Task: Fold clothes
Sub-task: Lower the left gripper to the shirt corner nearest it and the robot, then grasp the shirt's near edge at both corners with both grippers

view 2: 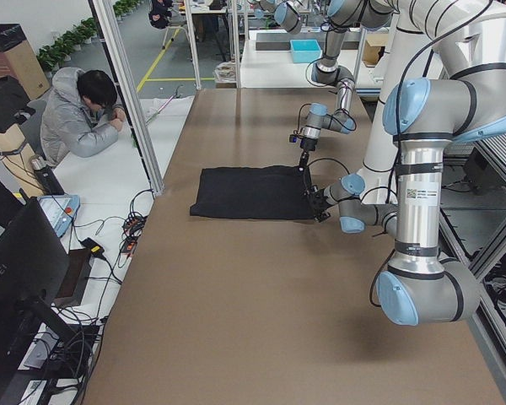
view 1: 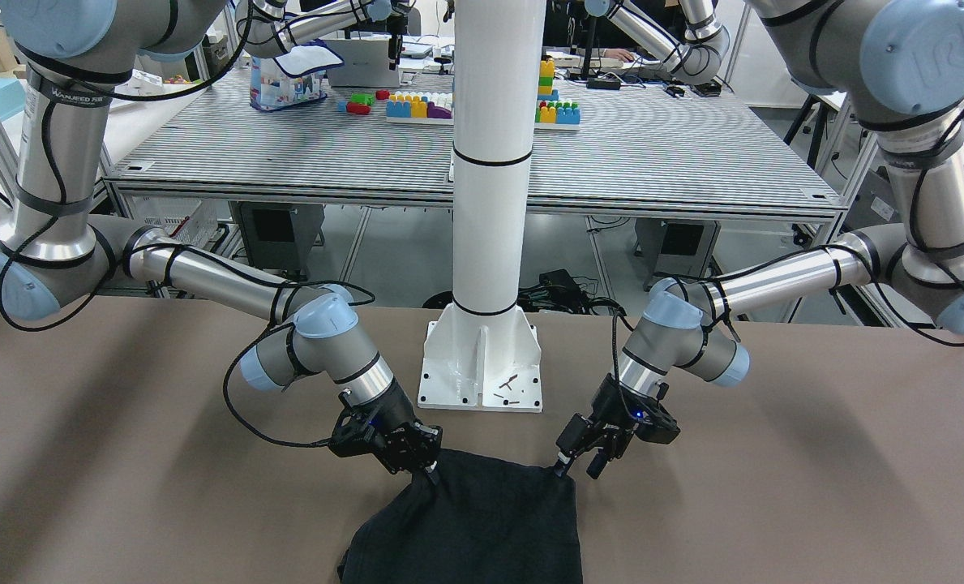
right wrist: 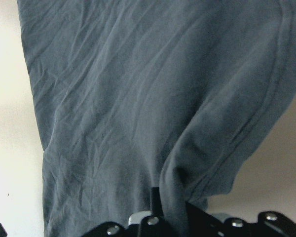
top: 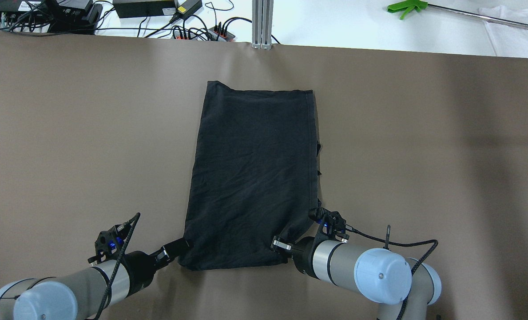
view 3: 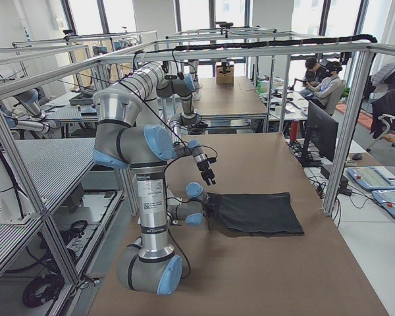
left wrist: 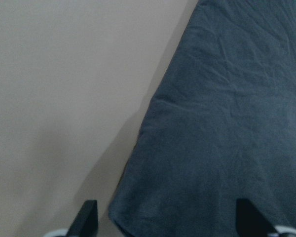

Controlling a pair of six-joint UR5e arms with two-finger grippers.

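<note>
Plain black rectangular soft fabric piece [top: 252, 173] lies mostly flat mid brown table [top: 68, 133], just in front of the white post [view 1: 490, 162]. The right gripper [top: 285, 246] has one robot-side corner pinched and bunched. The left gripper [left wrist: 167, 207] is spread wide around the other corner.

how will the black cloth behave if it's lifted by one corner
Probably floppy: the black cloth lies flat with soft wrinkles and bunches where the right end effector pinches it. Lifted, it would likely drape and sag. Pushing may rumple it rather than slide it.
</note>
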